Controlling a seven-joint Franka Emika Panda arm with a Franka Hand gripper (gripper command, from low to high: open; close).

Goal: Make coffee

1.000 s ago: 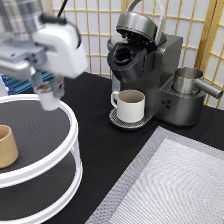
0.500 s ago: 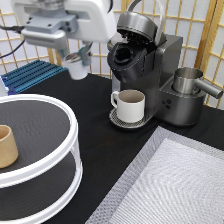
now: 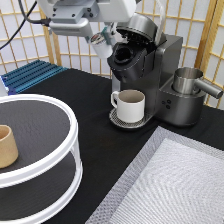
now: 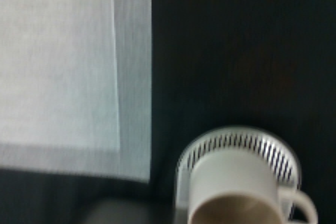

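Note:
My gripper (image 3: 102,39) hangs at the exterior view's top, shut on the coffee (image 3: 104,47), a small white tapered pod. The pod is in the air just to the left of the coffee machine's (image 3: 155,75) open pod holder (image 3: 124,55), whose lid is raised. A cream mug (image 3: 131,105) stands on the machine's round drip tray (image 3: 120,121). The wrist view looks down on the same mug (image 4: 240,195) and its slotted drip tray (image 4: 238,142).
A white two-tier round stand (image 3: 35,145) fills the exterior view's left, with a tan wooden cup (image 3: 6,146) on its upper shelf. A grey mat (image 3: 175,185) lies at the bottom right. A steel jug (image 3: 190,82) sits on the machine's right side.
The gripper has carried the pod from above the tiered stand up and to the right, ending beside the machine's open pod holder.

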